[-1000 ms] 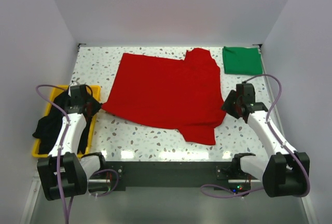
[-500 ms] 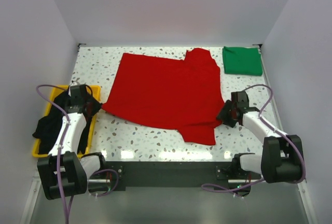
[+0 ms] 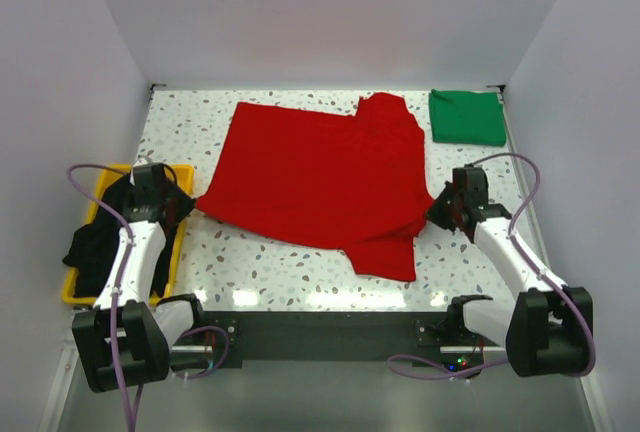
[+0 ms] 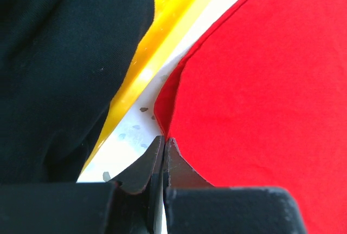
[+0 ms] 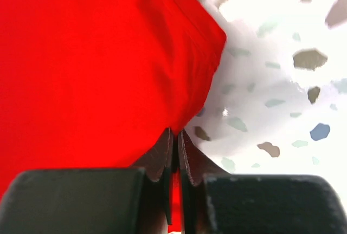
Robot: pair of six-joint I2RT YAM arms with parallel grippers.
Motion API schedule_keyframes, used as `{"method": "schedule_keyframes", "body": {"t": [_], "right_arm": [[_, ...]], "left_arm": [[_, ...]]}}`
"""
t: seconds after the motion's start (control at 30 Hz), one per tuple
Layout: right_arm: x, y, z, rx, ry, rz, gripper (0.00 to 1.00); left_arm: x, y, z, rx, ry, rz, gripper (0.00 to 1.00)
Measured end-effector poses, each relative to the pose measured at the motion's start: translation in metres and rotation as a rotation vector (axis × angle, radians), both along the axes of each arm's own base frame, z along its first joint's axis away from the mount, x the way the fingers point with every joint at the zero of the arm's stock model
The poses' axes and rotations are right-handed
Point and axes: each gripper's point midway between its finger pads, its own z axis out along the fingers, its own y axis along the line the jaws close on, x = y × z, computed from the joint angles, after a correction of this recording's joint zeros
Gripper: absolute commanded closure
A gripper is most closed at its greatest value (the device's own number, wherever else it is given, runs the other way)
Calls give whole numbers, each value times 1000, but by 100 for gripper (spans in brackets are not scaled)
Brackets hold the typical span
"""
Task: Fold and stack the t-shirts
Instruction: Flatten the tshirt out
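Note:
The red t-shirt (image 3: pixel 320 182) lies spread across the middle of the speckled table. My left gripper (image 3: pixel 190 204) is shut on its left corner (image 4: pixel 165 125), next to the yellow bin. My right gripper (image 3: pixel 437 212) is shut on the shirt's right edge (image 5: pixel 184 104), which is lifted a little off the table. A green t-shirt (image 3: pixel 466 116) lies folded at the far right corner. A black t-shirt (image 3: pixel 100 232) hangs over the yellow bin; it fills the left of the left wrist view (image 4: pixel 59 66).
The yellow bin (image 3: pixel 172 262) stands at the table's left edge beside my left arm. White walls close in the table on three sides. A dark rail (image 3: pixel 330 337) with both arm bases runs along the near edge.
My right gripper dipped toward the shirt's right edge, closed on it and has now risen slightly up and away with the cloth. The left arm has barely moved.

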Motion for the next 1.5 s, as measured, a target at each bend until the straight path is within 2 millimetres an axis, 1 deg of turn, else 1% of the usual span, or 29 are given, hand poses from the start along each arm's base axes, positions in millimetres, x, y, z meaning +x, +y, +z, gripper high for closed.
{"method": "schedule_keyframes", "body": {"t": [0.07, 0.13, 0.17, 0.23, 0.3, 0.37, 0.4, 0.47, 0.5, 0.63, 0.67, 0.73, 0.8, 0.9, 0.97, 1.13, 1.2, 1.3, 1.4, 1.5], "right_arm": [[8, -1, 22, -6, -56, 5, 100], [14, -3, 46, -18, -114, 3, 100], [17, -4, 61, -27, -145, 3, 100], [21, -7, 86, -42, -197, 2, 100], [25, -9, 113, -57, -247, -1, 100], [28, -12, 139, -72, -292, -5, 100], [30, -13, 154, -78, -321, -7, 100], [32, -16, 180, -90, -367, -12, 100], [31, -18, 193, -99, -388, -17, 100], [26, -23, 253, -116, -499, -35, 100], [24, -24, 267, -119, -530, -40, 100], [17, -26, 292, -124, -576, -47, 100], [12, -28, 313, -126, -621, -55, 100], [8, -31, 337, -133, -672, -71, 100], [6, -33, 346, -136, -690, -79, 100], [8, -36, 359, -150, -711, -97, 100], [10, -37, 363, -153, -717, -99, 100], [13, -38, 370, -156, -727, -106, 100], [15, -39, 378, -158, -743, -112, 100], [10, -40, 387, -162, -770, -113, 100]], "left_arm": [[-1, 0, 6, 3, -20, 0, 100], [-1, -1, 18, 7, -53, -3, 100], [0, -1, 25, 8, -70, -5, 100], [5, -2, 49, 13, -125, -10, 100], [12, -2, 84, 24, -206, -15, 100], [21, -1, 127, 37, -303, -19, 100], [23, -1, 145, 44, -342, -19, 100], [26, -1, 191, 61, -443, -20, 100], [25, -1, 214, 65, -491, -17, 100], [15, -4, 292, 81, -656, -11, 100], [11, -5, 310, 83, -697, -10, 100], [4, -7, 339, 84, -760, -8, 100], [0, -8, 357, 85, -799, -9, 100], [-3, -10, 379, 77, -842, -9, 100], [1, -10, 390, 74, -858, -9, 100], [18, -10, 396, 53, -849, -20, 100], [28, -9, 395, 46, -835, -23, 100], [37, -10, 392, 32, -820, -30, 100], [39, -11, 396, 28, -826, -39, 100], [33, -13, 405, 33, -850, -43, 100]]}}
